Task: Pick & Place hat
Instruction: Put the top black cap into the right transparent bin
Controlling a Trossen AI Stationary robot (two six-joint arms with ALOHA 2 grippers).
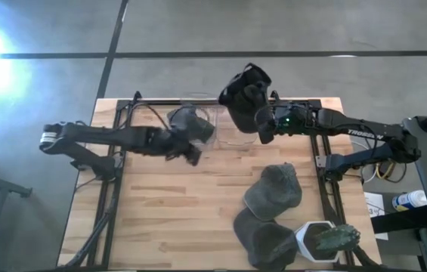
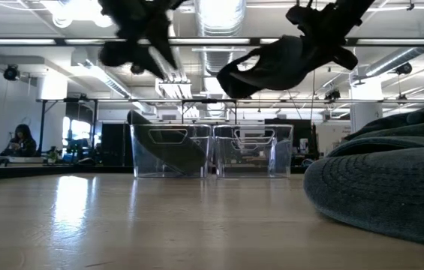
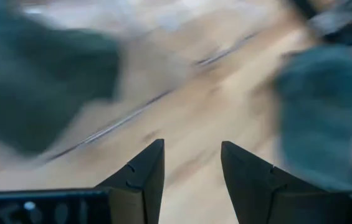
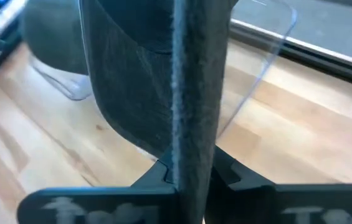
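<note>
My right gripper (image 1: 264,130) is over the far middle of the table, shut on a dark hat (image 1: 245,92) that hangs in the air (image 2: 272,64) above the right clear bin (image 2: 253,150). My left gripper (image 1: 192,156) is open and empty, raised (image 2: 140,41) near the left clear bin (image 2: 170,150). A dark hat (image 2: 159,142) rests on that bin's floor. Two more grey hats lie on the table's right near part, one (image 1: 273,189) farther in and one (image 1: 262,238) at the near edge. The left wrist view is blurred and shows the open fingers (image 3: 191,174), the wooden table and dark hat shapes on both sides. My right gripper pinches the hat's brim (image 4: 188,124) between its two fingers (image 4: 158,177), with the brim's edge running straight out between them. The fingers slant down from the table's right. The hat is lifted clear, its crown (image 2: 260,71) hanging out beyond the fingers.
The two clear bins stand side by side at the table's far edge. A white hexagonal pot with a green plant (image 1: 323,242) sits at the near right corner. Bare wood (image 1: 168,211) fills the left and middle. A person (image 2: 22,139) sits far off in the room.
</note>
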